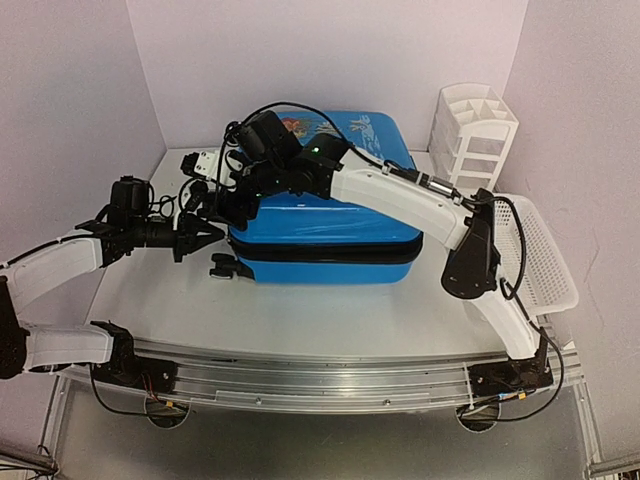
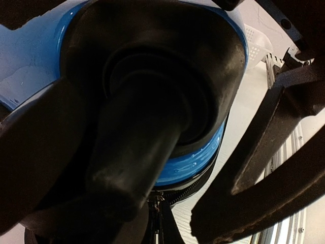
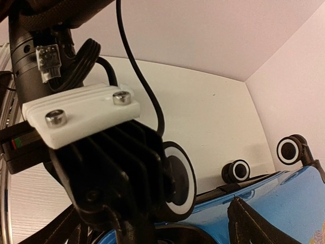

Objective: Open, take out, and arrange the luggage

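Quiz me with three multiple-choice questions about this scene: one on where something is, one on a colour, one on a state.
1. Where does the white organizer stand? A. front left corner B. back right corner of the table C. between the arm bases
2. What colour is the suitcase shell? A. blue B. red C. green
3. How is the suitcase? A. lid flung open B. standing upright C. lying flat, closed
1 B: it stands behind the basket. 2 A: bright blue shell. 3 C: its zipper band shows no gap along the near side.
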Controlling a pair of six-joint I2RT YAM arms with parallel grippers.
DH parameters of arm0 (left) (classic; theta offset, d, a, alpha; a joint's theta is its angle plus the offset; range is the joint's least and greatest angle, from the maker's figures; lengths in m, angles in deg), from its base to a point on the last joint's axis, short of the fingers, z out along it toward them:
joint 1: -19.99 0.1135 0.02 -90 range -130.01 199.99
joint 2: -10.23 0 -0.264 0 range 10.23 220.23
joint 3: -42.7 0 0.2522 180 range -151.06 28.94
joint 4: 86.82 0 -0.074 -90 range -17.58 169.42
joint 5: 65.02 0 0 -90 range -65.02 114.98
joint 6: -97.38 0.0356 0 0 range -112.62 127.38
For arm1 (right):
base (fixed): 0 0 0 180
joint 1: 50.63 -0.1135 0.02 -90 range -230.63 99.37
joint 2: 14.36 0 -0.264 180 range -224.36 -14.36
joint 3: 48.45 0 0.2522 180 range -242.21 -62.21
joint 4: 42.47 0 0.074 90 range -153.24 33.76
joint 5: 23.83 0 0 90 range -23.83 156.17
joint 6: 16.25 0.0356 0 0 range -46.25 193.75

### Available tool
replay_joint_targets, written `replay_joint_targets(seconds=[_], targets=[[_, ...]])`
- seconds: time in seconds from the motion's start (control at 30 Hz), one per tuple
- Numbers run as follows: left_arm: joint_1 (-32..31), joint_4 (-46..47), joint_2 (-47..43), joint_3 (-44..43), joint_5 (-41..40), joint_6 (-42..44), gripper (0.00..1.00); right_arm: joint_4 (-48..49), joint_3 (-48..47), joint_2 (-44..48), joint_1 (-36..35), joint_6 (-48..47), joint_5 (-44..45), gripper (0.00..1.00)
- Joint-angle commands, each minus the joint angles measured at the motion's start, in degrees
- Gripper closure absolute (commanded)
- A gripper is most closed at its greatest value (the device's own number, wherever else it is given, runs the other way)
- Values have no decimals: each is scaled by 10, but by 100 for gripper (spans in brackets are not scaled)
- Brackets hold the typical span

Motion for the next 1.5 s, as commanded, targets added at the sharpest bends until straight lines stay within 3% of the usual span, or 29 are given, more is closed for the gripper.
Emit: replay_joint_targets(seconds=[0.0, 0.2, 0.3, 0.43, 0.63, 0.97, 1.1, 1.27, 1.47], targets=[[12, 113, -16, -16, 62, -30, 100, -2, 0, -39, -1, -43, 75, 12], [43, 146, -7, -12, 63, -53, 100, 1, 32, 1, 3, -5, 45, 15], [78, 149, 14, -18, 65, -16, 100, -6, 85, 41, 3, 5, 2, 17], [121, 138, 53, -53, 80, 58, 100, -32, 133, 62, 5, 36, 6, 21], [131, 79, 96, -102, 111, 163, 100, -38, 148, 87, 5, 121, 8, 22], [160, 121, 173, -167, 124, 193, 100, -30, 237, 159, 5, 179, 29, 24], [161, 77, 170, -188, 152, 251, 100, -24, 240, 192, 4, 238, 34, 26], [157, 29, 160, -181, 166, 285, 100, -22, 280, 276, 14, 451, 80, 27], [151, 47, 159, -183, 173, 262, 100, -34, 566, 495, 36, 847, 158, 30]])
